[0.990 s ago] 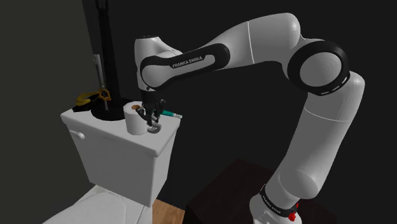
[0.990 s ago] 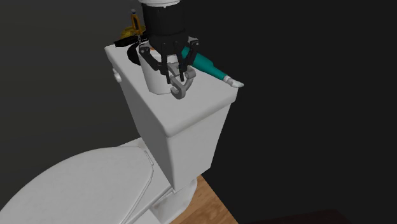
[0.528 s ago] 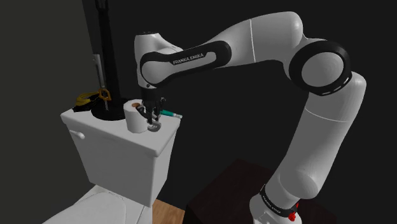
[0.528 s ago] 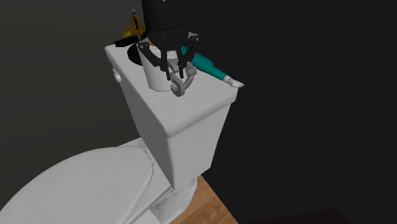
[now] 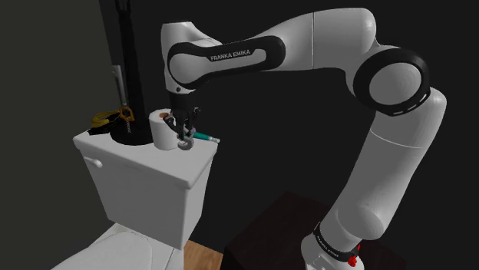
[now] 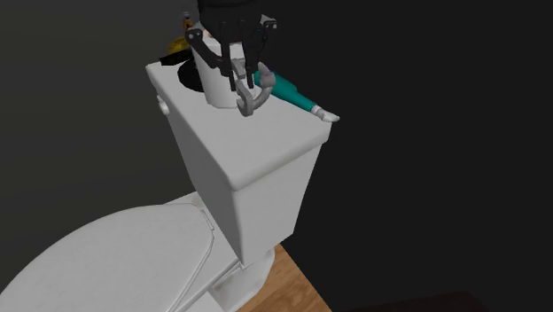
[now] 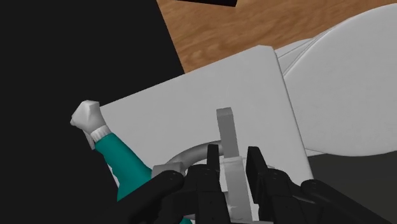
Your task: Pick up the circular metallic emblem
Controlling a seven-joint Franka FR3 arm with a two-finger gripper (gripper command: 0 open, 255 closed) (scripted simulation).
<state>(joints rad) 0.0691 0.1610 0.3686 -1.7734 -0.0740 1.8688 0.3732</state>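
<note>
Two black fingers of the claw (image 7: 233, 158) are closed on the grey circular metallic emblem (image 7: 226, 127), held just above the middle of the white toilet tank lid (image 7: 191, 108), beside a teal tube (image 7: 124, 165).

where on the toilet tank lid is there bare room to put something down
Bare: the end of the white tank lid nearest the second exterior view's camera, past the white paper roll and teal tube. Crowded: around the roll, where the black tool holds the grey ring emblem.
</note>
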